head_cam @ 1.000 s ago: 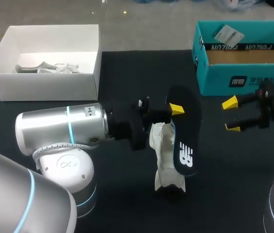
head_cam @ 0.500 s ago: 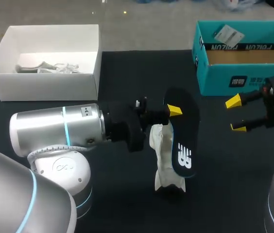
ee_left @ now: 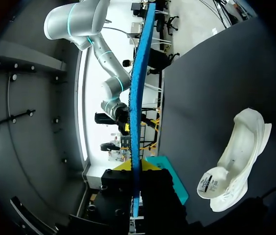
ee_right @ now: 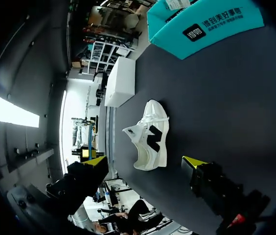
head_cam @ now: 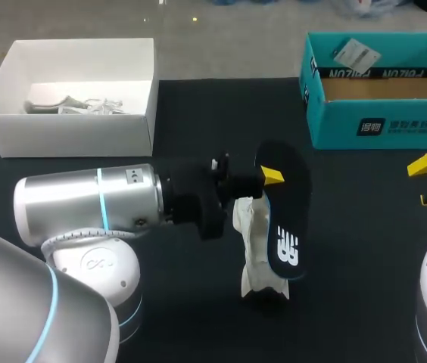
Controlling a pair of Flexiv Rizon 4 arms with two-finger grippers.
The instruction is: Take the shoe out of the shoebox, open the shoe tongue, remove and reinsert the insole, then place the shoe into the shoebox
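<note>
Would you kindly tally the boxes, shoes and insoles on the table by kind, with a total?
Boxes: 2 (white box, teal box)
Shoes: 2 (white shoes)
Insoles: 1 (black insole)
Total: 5

There are two white shoes and one black insole. Two open boxes stand on the single black table: one white box and one teal box. The white box holds one white shoe, and the teal box holds one paper tag. Two grippers show: the left gripper and the right gripper.
</note>
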